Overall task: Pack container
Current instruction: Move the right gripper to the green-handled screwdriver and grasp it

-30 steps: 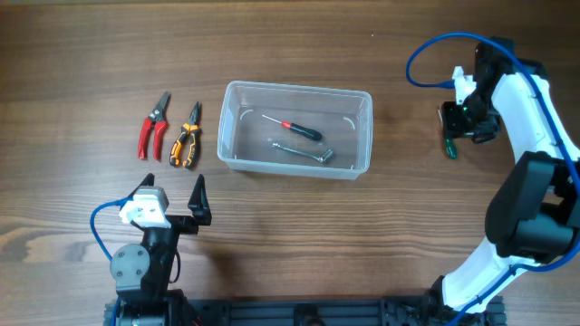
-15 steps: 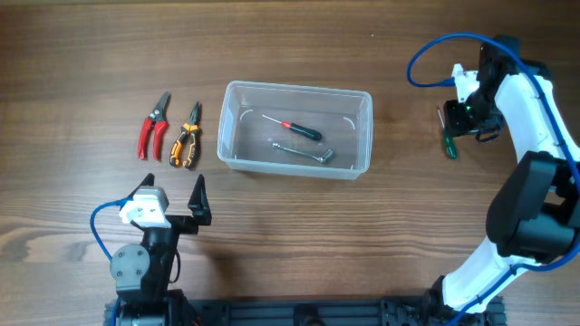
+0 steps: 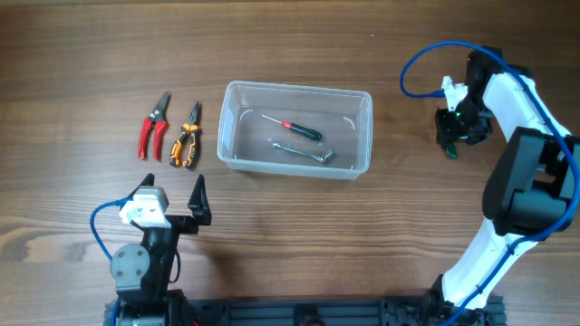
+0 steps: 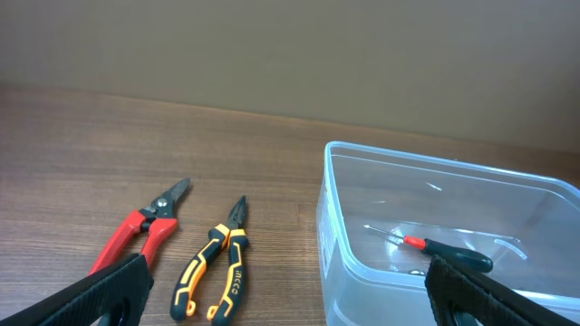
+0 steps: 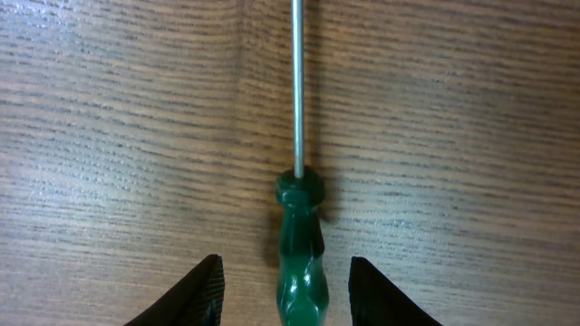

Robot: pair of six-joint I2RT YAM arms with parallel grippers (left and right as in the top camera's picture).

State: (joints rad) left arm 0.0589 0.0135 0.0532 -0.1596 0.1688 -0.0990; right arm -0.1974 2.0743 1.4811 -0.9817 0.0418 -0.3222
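Note:
The clear plastic container (image 3: pixel 297 129) stands mid-table and holds a red-and-black screwdriver (image 3: pixel 295 128) and a metal wrench (image 3: pixel 304 152); it also shows in the left wrist view (image 4: pixel 435 244). A green-handled screwdriver (image 5: pixel 299 244) lies on the table at the far right (image 3: pixel 449 149). My right gripper (image 5: pixel 285 290) is open, its fingers on either side of the green handle, not closed on it. My left gripper (image 4: pixel 290 290) is open and empty near the front edge, short of the tools.
Red-handled snips (image 3: pixel 152 127) and orange-and-black pliers (image 3: pixel 188 136) lie side by side left of the container; both show in the left wrist view, snips (image 4: pixel 136 235) and pliers (image 4: pixel 217 263). A blue cable loops above the right arm (image 3: pixel 426 54).
The right gripper has shifted slightly left and down over the green screwdriver. The left arm, the container and the tools have not moved.

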